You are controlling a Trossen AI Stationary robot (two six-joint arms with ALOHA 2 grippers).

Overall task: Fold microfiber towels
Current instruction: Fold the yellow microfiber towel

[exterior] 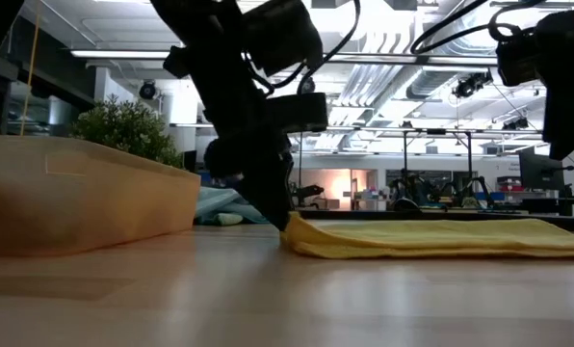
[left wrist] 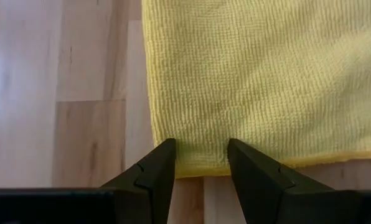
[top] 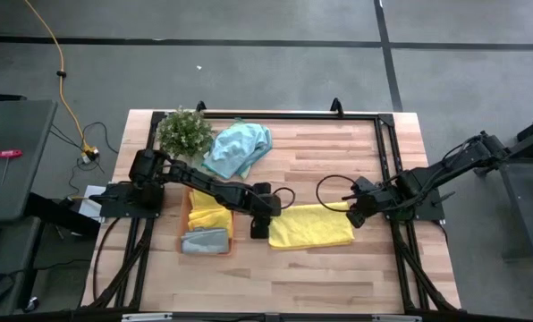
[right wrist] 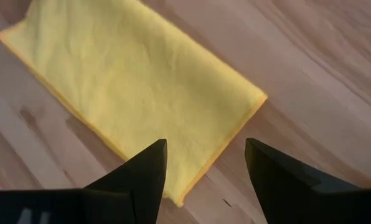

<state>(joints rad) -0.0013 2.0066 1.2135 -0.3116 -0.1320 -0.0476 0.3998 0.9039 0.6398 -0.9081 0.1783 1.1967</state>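
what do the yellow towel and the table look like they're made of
Yellow towel: soft fabric, probably microfiber; a fine looped weave and stitched edge show, matte. Table: light wood planks, butcher-block look, with visible grain and seams and a smooth, slightly glossy finish.

The right tool (right wrist: pixel 204 177), fingers apart, hovers over the yellow towel's (right wrist: pixel 136 93) edge.

Even overhead light falls on the table (top: pixel 338 268), shadows soft. In the low view, ceiling strip lights (exterior: pixel 152 53) glare and leave the arm (exterior: pixel 239 106) a dark silhouette; the near tabletop is blurred.
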